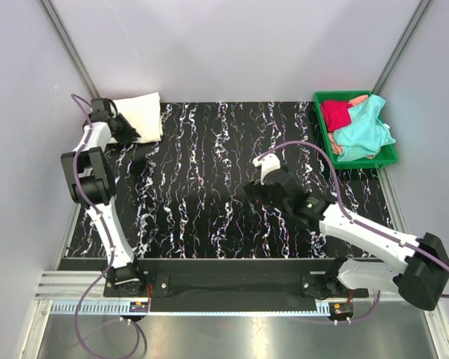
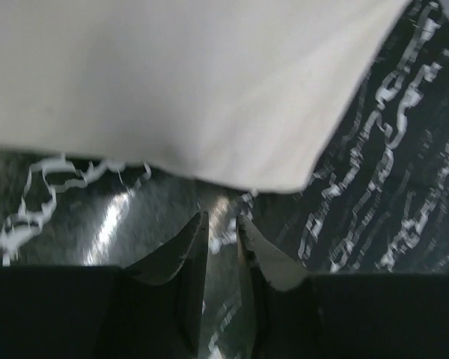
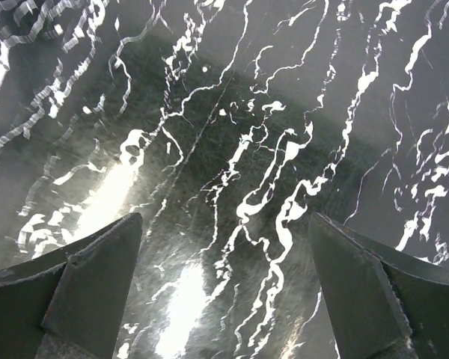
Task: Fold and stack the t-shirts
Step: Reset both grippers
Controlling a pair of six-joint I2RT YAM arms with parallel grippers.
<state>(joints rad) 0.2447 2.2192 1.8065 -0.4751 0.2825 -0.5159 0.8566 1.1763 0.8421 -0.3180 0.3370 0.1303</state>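
A folded cream-white t-shirt (image 1: 144, 112) lies at the far left corner of the table. My left gripper (image 1: 131, 135) sits at its near edge; in the left wrist view the cream-white t-shirt (image 2: 194, 82) fills the top, and the left gripper (image 2: 222, 218) is just short of its hem, jaws a narrow gap apart with only table between them. A crimson t-shirt (image 1: 334, 114), a teal t-shirt (image 1: 364, 129) and a bit of salmon-orange cloth (image 1: 357, 99) are bunched in the green tray (image 1: 319, 120). My right gripper (image 1: 247, 190) hovers mid-table, and in its wrist view the right gripper (image 3: 226, 218) stands wide open and empty.
The black marbled table top (image 1: 202, 179) stretches between the arms. Grey walls close in the back and both sides. The green tray stands at the far right corner, beyond the right arm.
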